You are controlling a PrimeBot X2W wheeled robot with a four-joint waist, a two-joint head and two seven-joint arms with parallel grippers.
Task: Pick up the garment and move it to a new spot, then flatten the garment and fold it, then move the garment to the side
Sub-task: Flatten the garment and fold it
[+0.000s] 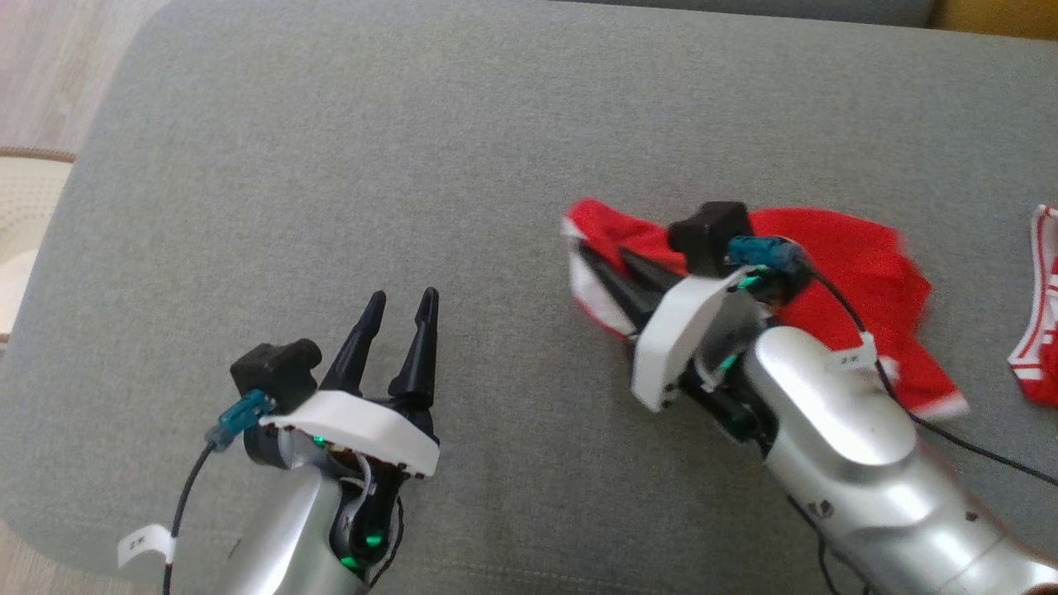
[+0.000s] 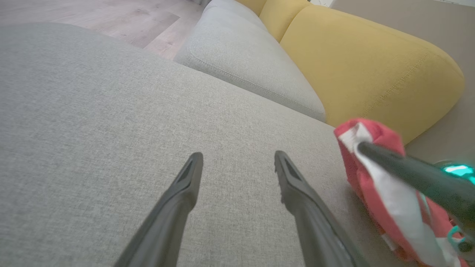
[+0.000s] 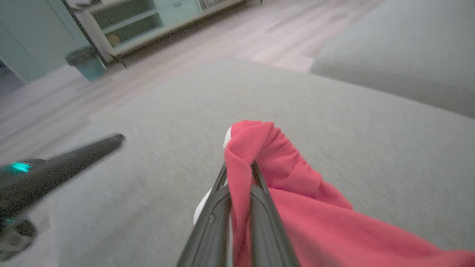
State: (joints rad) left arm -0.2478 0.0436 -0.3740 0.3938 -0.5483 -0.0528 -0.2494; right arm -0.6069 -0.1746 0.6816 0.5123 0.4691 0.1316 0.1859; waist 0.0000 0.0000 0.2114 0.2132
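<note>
The garment (image 1: pixel 860 281) is red with white trim and lies crumpled on the grey couch cushion (image 1: pixel 413 165), right of centre. My right gripper (image 1: pixel 607 264) is shut on its left edge, and the cloth is lifted and bunched between the fingers (image 3: pixel 259 193). The garment (image 3: pixel 297 196) trails away to the right in the right wrist view. My left gripper (image 1: pixel 403 310) stands open above bare cushion at the lower left, well clear of the cloth. In the left wrist view the garment (image 2: pixel 371 178) hangs off the right gripper's dark finger (image 2: pixel 408 174) at the right edge.
A second red and white cloth (image 1: pixel 1043 330) lies at the cushion's far right edge. A yellow backrest (image 2: pixel 371 66) and another grey cushion (image 2: pixel 245 59) stand beyond. Wooden floor (image 3: pixel 185 55), a cabinet (image 3: pixel 141 22) and a dark bin (image 3: pixel 85 63) lie past the couch's left side.
</note>
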